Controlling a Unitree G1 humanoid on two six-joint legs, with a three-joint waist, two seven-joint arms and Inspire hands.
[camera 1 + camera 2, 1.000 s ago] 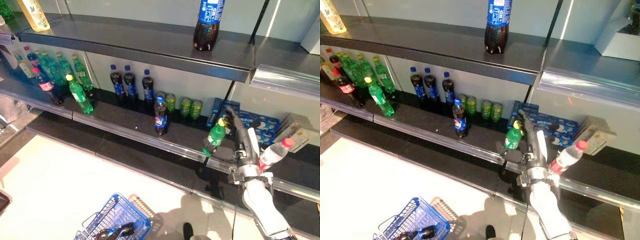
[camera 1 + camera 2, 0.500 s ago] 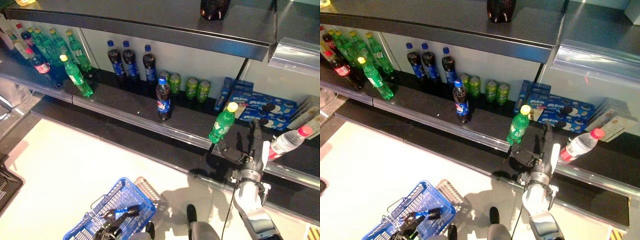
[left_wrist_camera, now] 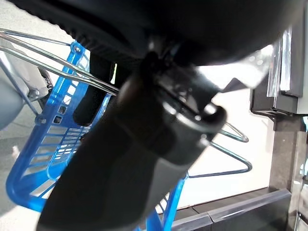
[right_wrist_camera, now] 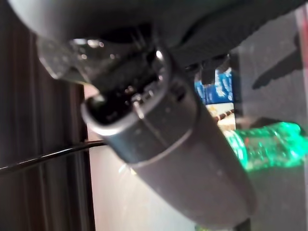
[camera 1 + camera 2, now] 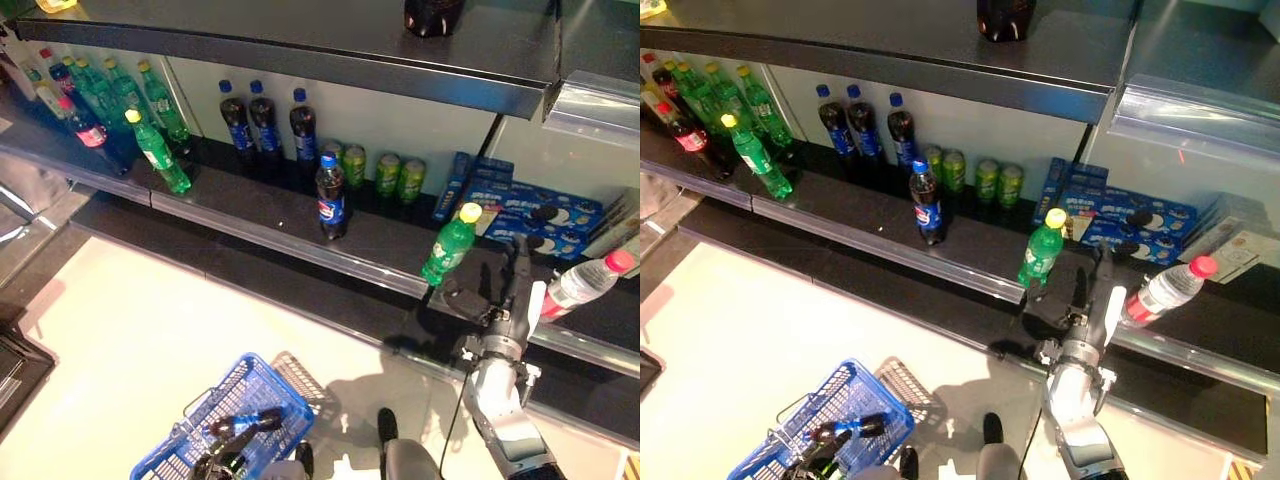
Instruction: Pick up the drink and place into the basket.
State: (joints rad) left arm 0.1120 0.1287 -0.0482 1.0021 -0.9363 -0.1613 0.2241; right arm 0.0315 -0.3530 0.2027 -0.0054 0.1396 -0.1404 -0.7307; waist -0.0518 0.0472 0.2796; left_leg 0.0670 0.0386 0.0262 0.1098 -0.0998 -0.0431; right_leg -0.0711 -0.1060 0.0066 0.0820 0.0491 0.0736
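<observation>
Right eye view: right robot hand [image 5: 1072, 296] reaches onto the lower shelf [image 5: 940, 262], thumb by the base of the green bottle [image 5: 1041, 250]; grip open. Bottle stands upright, tilted slightly, yellow cap, near the shelf's front lip. Left robot hand [image 5: 232, 447] curls round the handle of the blue basket [image 5: 205, 428], low at near left. Advice: close firmly round the bottle's body, lift clear of the lip, avoid the clear bottle [image 5: 1162, 290] at right. Labels: not legible.

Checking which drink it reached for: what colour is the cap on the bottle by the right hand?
Yellow, on a green bottle; clearest in the left eye view.
</observation>
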